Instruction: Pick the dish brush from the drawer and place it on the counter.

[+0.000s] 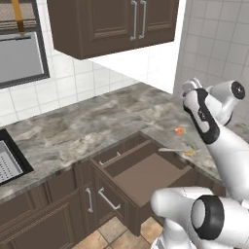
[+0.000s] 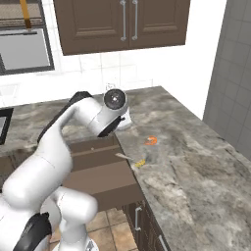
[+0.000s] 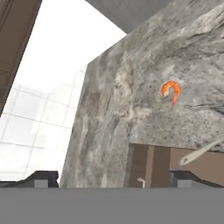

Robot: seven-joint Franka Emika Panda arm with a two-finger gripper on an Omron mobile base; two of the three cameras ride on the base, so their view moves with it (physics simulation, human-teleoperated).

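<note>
Closest in: the bulky white arm (image 1: pixel 214 214), rising from the near right and bending up over the open drawer (image 1: pixel 146 175). At its top, the gripper (image 3: pixel 113 179), up above the counter (image 1: pixel 73 131) near the far right corner of the drawer. Jaws spread wide, dark fingertips (image 3: pixel 41 178) far apart, nothing between them.

Below that, the drawer pulled well out toward the near side, its light brown floor bare, silver bar handle (image 1: pixel 109 199) on the dark front. Narrower dark drawers just left of it.

Dish brush (image 1: pixel 172 150) lying flat and slanted at the drawer's right edge: pale thin handle over the drawer's inside, yellowish end (image 2: pixel 140 163) at the lip of the counter. Cannot tell whether that end rests on the stone or on the drawer's rim. Well apart from the gripper, lower and nearer.

Farther right on the counter, a small curled orange object (image 1: pixel 179 130), apart from the brush and beyond it.

Far left, a dark sink (image 1: pixel 9 160) sunk into the counter. Above, dark brown wall cabinets (image 1: pixel 112 24) with silver handles, white tiled wall behind, grey tiled wall on the right.
</note>
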